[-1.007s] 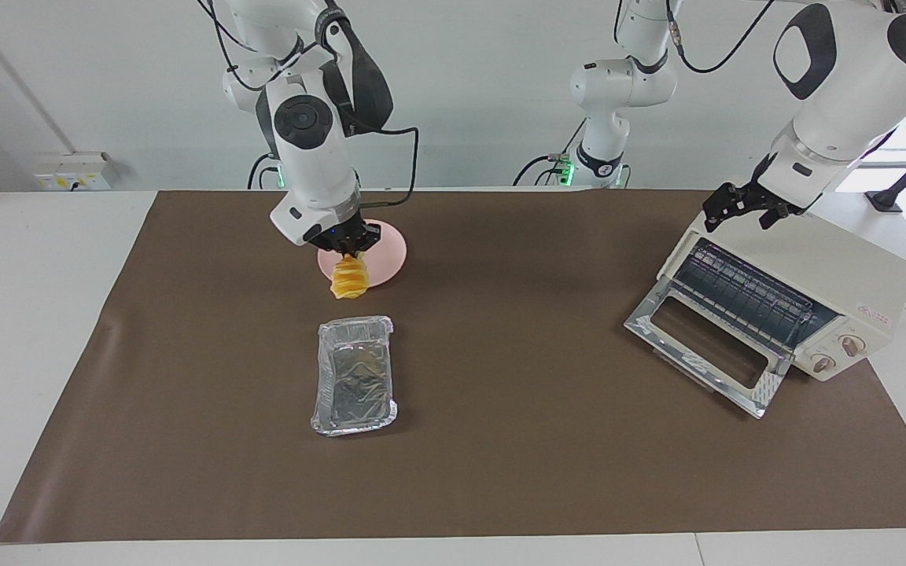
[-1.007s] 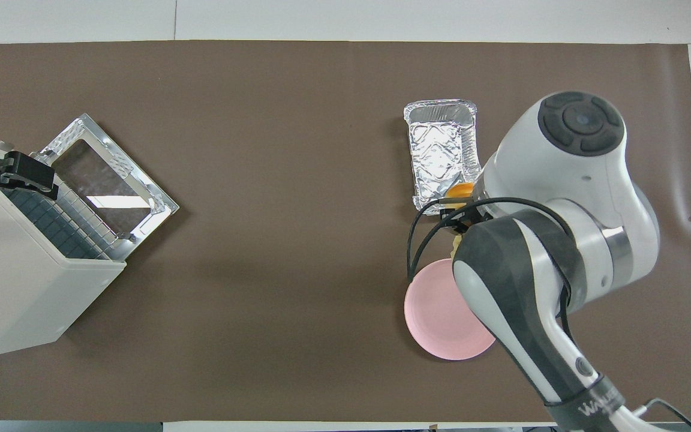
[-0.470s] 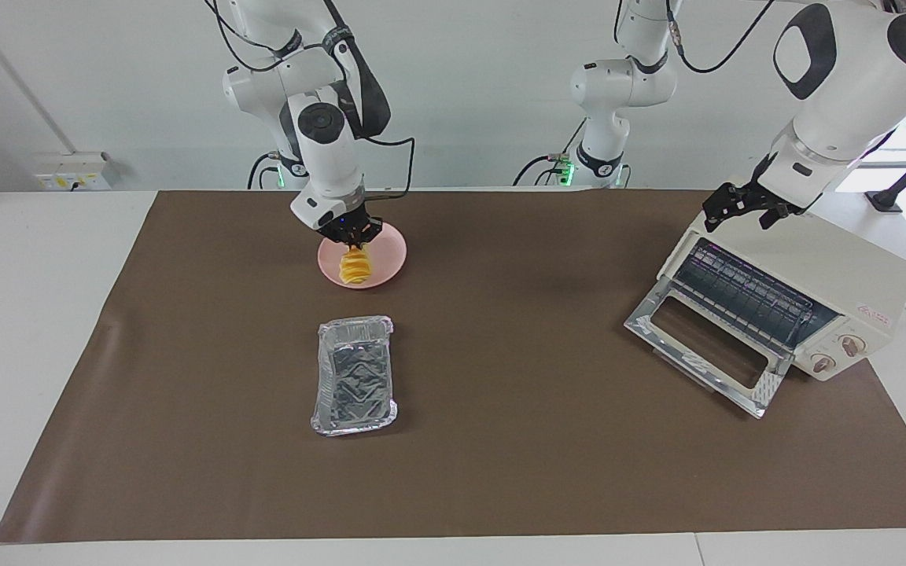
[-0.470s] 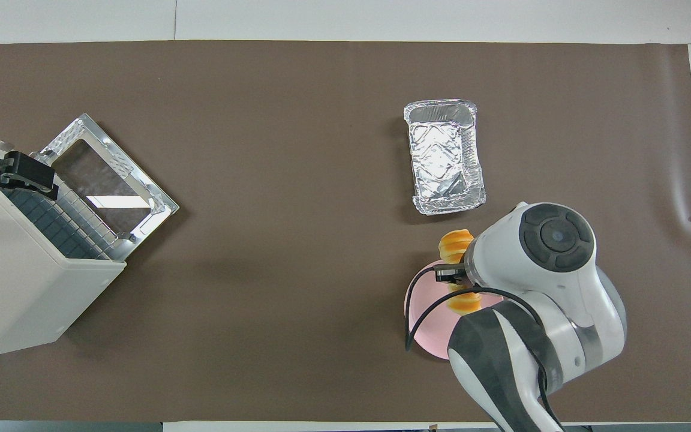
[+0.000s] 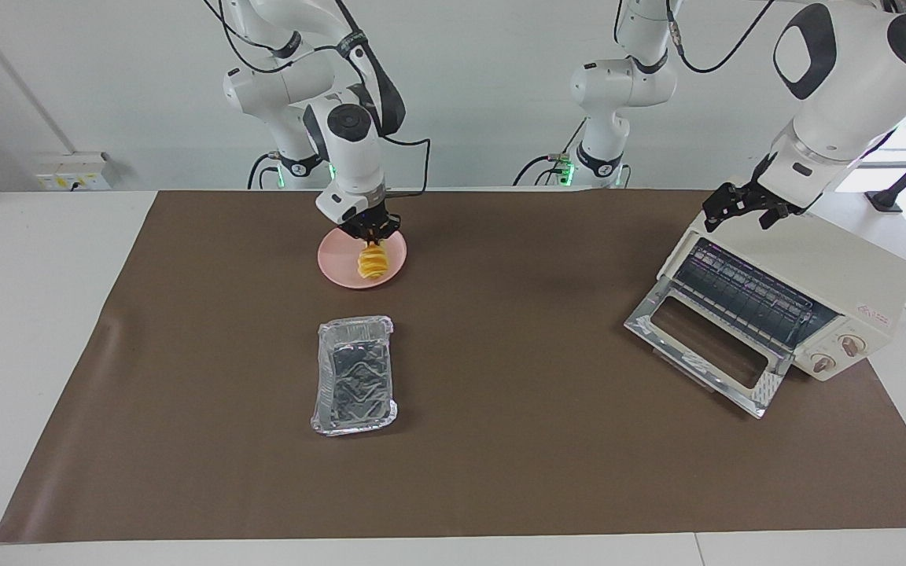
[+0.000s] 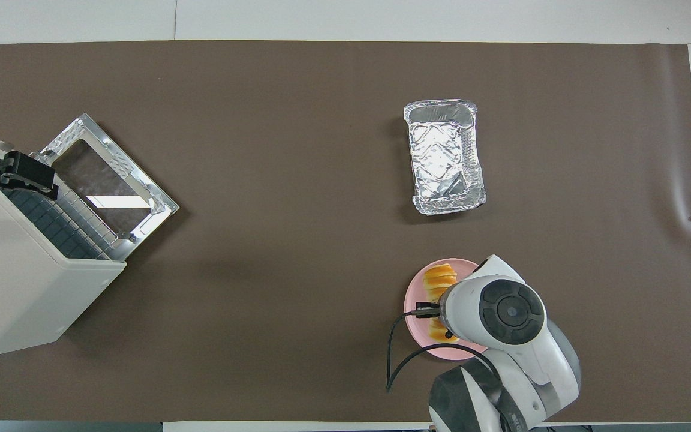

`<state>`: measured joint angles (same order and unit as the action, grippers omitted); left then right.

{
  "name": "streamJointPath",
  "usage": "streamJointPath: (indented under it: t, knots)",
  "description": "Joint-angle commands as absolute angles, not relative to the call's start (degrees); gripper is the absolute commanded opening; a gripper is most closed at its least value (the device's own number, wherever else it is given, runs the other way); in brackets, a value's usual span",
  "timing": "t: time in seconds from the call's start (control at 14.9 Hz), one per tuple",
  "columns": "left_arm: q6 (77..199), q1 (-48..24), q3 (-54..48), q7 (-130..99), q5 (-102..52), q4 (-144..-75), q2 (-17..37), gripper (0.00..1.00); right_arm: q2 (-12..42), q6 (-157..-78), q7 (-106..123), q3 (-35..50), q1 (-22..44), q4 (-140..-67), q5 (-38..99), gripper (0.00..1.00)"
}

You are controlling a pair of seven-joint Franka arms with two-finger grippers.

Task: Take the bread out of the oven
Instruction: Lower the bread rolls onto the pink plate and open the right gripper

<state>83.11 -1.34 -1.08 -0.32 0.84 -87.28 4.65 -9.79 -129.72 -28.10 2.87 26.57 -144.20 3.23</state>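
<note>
The right gripper (image 5: 373, 234) is positioned over the pink plate (image 5: 335, 267), at the right arm's end of the table. Its fingers are closed on the middle of the bread (image 5: 373, 263), a yellow-orange ridged loaf. The loaf is held level below the fingers, over the plate; whether its underside touches the plate surface cannot be determined. In the overhead view, the bread (image 6: 438, 282) lies within the outline of the pink plate (image 6: 417, 336), partly covered by the right arm's wrist.

The foil tray (image 5: 355, 376) sits on the brown mat (image 5: 500, 472), farther from the robots than the plate and apart from it. Its interior holds nothing.

The oven (image 5: 815, 275) stands at the left arm's end of the table, turned at an angle. Its glass door (image 5: 705, 346) is folded down flat in front of it, and the wire rack (image 5: 744, 295) is visible inside. Two round knobs (image 5: 837, 354) are on the front panel.

The left gripper (image 5: 744, 206) is at the top edge of the oven, above the door opening, and waits there. Its fingers are open; whether it touches the oven cannot be determined.
</note>
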Motion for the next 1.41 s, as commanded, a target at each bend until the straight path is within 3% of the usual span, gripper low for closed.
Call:
streamJointPath:
  t: [0.0,0.2,0.27,0.34,0.74,1.07,1.34]
  knots:
    - [83.6,-1.7,-0.7,-0.3,1.3,-88.6,3.4,1.00,-10.5,-132.9,-27.1,2.8,25.7,-145.5,3.7,0.00]
    - [83.6,-1.7,-0.7,-0.3,1.3,-88.6,3.4,1.00,-10.3,-133.9,-27.1,2.8,25.7,-145.5,3.7,0.00]
    - [83.6,-1.7,-0.7,-0.3,1.3,-88.6,3.4,1.00,-10.3,-133.8,-27.3,2.8,25.7,-145.5,3.7,0.54]
    - [83.6,-1.7,-0.7,-0.3,1.3,-88.6,3.4,1.00,-10.3,-133.5,-27.5,2.8,25.8,-145.5,3.7,1.00]
    - [83.6,-1.7,-0.7,-0.3,1.3,-88.6,3.3,1.00,-9.6,-132.5,-27.3,2.8,25.6,-144.1,3.7,1.00]
    - [83.6,-1.7,-0.7,-0.3,1.3,-88.6,3.3,1.00,-3.7,-114.2,-26.6,2.5,21.4,-122.1,3.6,1.00]
    - [83.6,-1.7,-0.7,-0.3,1.3,-88.6,3.4,1.00,-4.4,-112.6,-21.4,2.0,14.2,-113.3,3.6,1.00]
